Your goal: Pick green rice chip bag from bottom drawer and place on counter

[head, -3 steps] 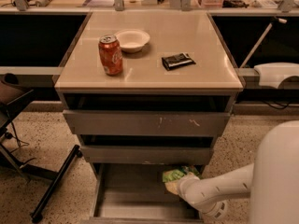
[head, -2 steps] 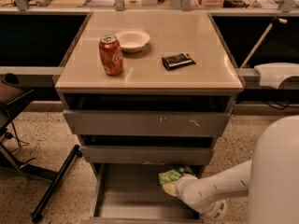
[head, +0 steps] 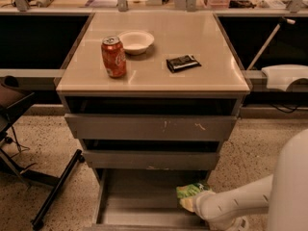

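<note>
The green rice chip bag (head: 191,192) is at the right side of the open bottom drawer (head: 139,196), close to its right wall. My gripper (head: 196,205) reaches in from the lower right at the end of the white arm (head: 240,201) and is shut on the bag's near end. The wrist hides the lower part of the bag. The beige counter (head: 202,47) tops the cabinet above.
On the counter stand a red soda can (head: 113,57), a white bowl (head: 136,41) and a flat black packet (head: 183,63). The two upper drawers (head: 149,127) are slightly open above the bottom one. A black chair base (head: 53,189) is at the left.
The bag and my gripper have moved together to the right and toward the drawer's front. The things on the counter have not moved.
</note>
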Controlling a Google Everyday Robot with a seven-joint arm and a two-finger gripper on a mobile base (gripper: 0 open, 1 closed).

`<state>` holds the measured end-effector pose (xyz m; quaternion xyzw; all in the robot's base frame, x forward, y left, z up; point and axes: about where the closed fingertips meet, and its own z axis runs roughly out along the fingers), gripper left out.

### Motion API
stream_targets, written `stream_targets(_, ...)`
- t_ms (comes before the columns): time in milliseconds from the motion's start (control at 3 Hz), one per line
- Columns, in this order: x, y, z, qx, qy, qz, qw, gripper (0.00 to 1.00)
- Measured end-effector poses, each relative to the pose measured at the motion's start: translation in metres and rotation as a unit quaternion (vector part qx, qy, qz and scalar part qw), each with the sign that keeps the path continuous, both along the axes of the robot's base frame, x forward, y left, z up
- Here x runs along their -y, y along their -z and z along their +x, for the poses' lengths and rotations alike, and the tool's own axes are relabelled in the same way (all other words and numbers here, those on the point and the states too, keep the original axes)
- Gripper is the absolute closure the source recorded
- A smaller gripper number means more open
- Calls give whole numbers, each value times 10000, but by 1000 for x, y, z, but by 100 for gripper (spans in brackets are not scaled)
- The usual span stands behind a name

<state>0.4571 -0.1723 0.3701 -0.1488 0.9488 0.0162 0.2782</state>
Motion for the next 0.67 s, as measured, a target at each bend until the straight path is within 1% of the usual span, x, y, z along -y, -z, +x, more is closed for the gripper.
stream_targets(333,52,-31,-50,109,603,14,9981,100)
stream_targets(667,84,-85,-83,430,1041,26,9936,100)
